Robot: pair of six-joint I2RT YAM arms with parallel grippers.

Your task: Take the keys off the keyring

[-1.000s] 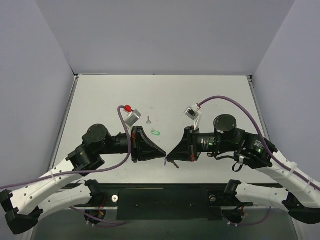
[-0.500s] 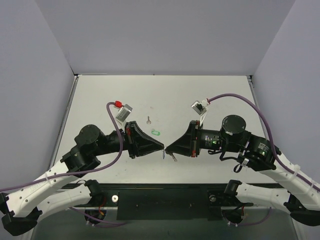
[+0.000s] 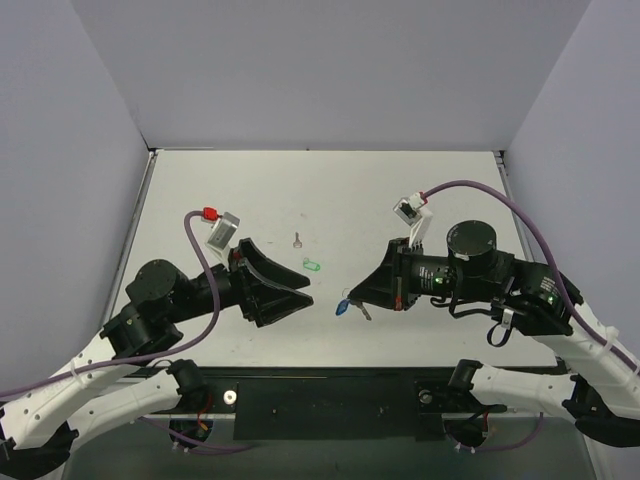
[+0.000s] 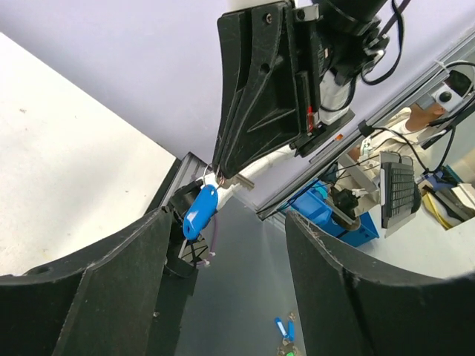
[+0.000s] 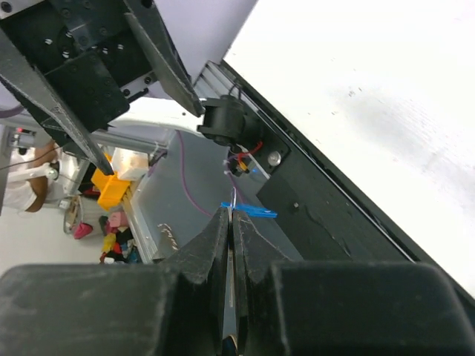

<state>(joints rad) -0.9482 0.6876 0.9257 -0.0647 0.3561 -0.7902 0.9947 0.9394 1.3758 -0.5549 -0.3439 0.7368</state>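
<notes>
My right gripper (image 3: 352, 297) is shut on a thin silver key (image 3: 363, 312), high above the table's near part. The blue keyring (image 3: 344, 306) dangles from its tips. In the right wrist view the jaws (image 5: 231, 215) are pressed together on a metal sliver, with the keyring (image 5: 249, 211) lying across just past them. My left gripper (image 3: 303, 293) stands open to the left, apart from the keyring, with nothing between its fingers. From the left wrist, the keyring (image 4: 199, 211) hangs beyond the open left gripper (image 4: 230, 222). Another key (image 3: 297, 239) lies loose on the table.
A small green loop (image 3: 312, 266) lies on the table between the loose key and the grippers. The black base rail (image 3: 330, 400) runs along the near edge. Grey walls close in the white table (image 3: 330, 190) on three sides.
The left gripper has opened and pulled back to the left. The right gripper has drawn right, and the blue keyring now hangs from it alone.
</notes>
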